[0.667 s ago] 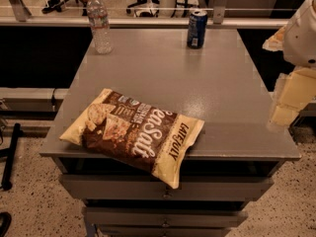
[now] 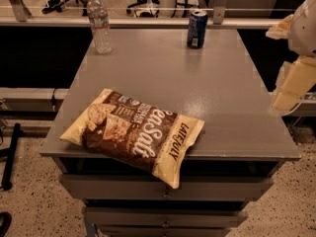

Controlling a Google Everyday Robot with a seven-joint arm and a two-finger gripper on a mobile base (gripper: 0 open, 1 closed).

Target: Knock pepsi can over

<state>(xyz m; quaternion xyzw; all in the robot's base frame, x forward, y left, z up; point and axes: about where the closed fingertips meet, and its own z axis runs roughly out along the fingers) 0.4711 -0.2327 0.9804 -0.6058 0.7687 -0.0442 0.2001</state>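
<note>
The pepsi can [image 2: 197,28], dark blue with a silver top, stands upright at the far edge of the grey table [image 2: 217,98], right of centre. My gripper [image 2: 291,83], cream-coloured, hangs off the table's right edge, about mid-depth. It is well in front of and to the right of the can and touches nothing.
A clear plastic water bottle [image 2: 100,22] stands upright at the table's far left corner. A large brown and cream chip bag [image 2: 136,132] lies flat at the front left, overhanging the front edge. Drawers sit under the tabletop. A rail and office chairs lie beyond the far edge.
My gripper has moved slightly, level, at the table's right edge. The can, bottle and bag have not moved.
</note>
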